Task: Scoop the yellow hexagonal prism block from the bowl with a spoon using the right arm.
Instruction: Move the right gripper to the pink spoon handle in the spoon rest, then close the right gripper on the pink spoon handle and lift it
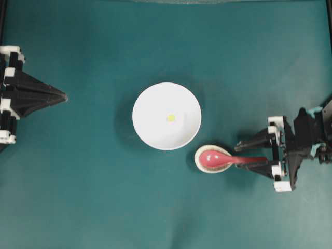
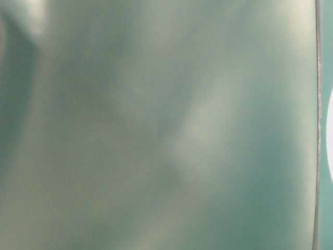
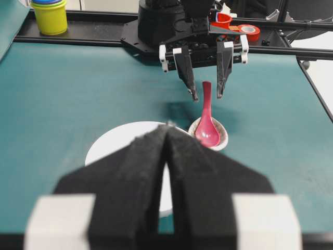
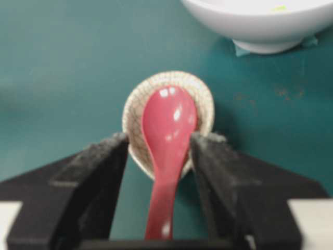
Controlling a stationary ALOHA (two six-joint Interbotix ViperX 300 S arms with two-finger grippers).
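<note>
Black padded fingers (image 4: pixel 99 172) of the right hand (image 1: pixel 248 153) are framing the wrist view, standing wide apart on either side of the spoon (image 1: pixel 224 158) handle. No pad is touching the handle, so the hand is gripping nothing. Seen from the left wrist, this hand is reaching nearly level around the handle with its tips just beside it.

Pink-red and glossy, the spoon is lying with its scoop in a small speckled rest (image 4: pixel 167 117) and its handle running back between the open fingers. The rest is sitting on the teal bench (image 1: pixel 83 197) just beside the bowl (image 1: pixel 166 116), apparently not quite touching it.

Inside the white bowl the tiny yellow block (image 1: pixel 171 118) is lying near the centre, well apart from the spoon.

At the left edge the left hand (image 1: pixel 59 96) is hanging clear of everything, its two fingers pressed together and holding nothing.

Only a blurred green surface is showing in the table-level view, probably too close to read.
</note>
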